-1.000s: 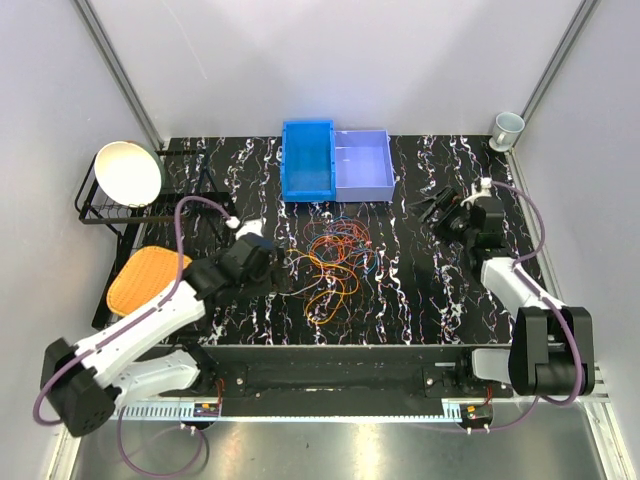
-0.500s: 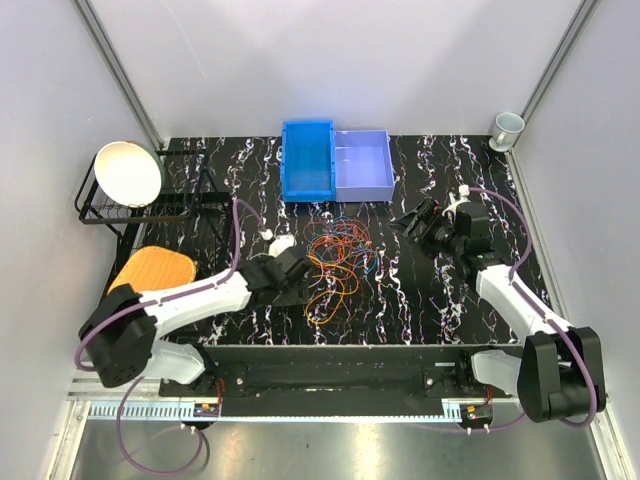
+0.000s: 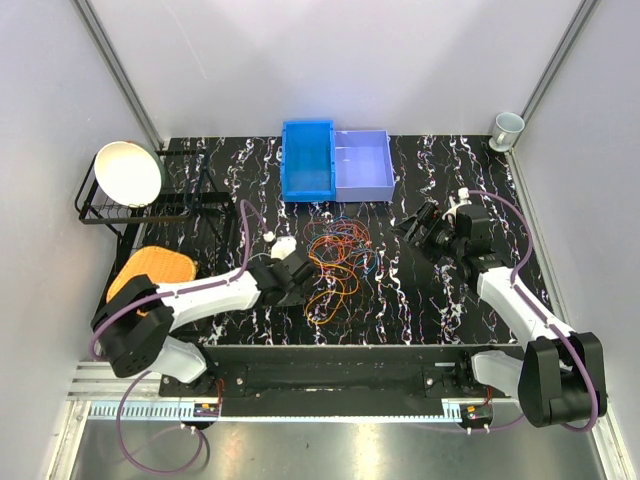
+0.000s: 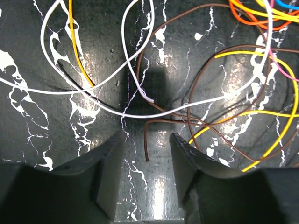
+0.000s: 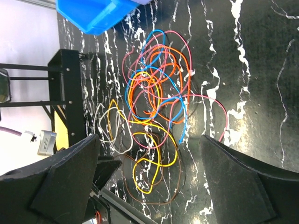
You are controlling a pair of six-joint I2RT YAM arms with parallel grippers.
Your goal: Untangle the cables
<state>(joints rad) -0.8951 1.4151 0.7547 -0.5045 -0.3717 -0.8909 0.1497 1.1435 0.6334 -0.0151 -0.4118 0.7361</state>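
Note:
The cables (image 3: pixel 335 262) lie in a loose tangle mid-table: orange, red, blue, yellow, brown and white loops. My left gripper (image 3: pixel 298 283) is low at the tangle's near-left edge. In the left wrist view its jaws (image 4: pixel 147 140) stand partly closed but apart, with the free end of a brown cable (image 4: pixel 146 151) between them, touching neither finger. A white cable (image 4: pixel 93 88) and a yellow one (image 4: pixel 280 135) loop just ahead. My right gripper (image 3: pixel 418 225) hovers right of the pile, wide open and empty (image 5: pixel 149 140), looking over the cables (image 5: pixel 154 93).
A blue bin (image 3: pixel 307 160) and a lavender bin (image 3: pixel 362 165) stand at the back. A black rack (image 3: pixel 185 205) with a white bowl (image 3: pixel 128 172) is at the left, an orange pad (image 3: pixel 148 272) beside it. A cup (image 3: pixel 507 127) sits at the far right corner.
My left gripper has moved right, up to the tangle's edge, and its jaws have narrowed around the brown cable end. The right gripper has shifted slightly toward the pile.

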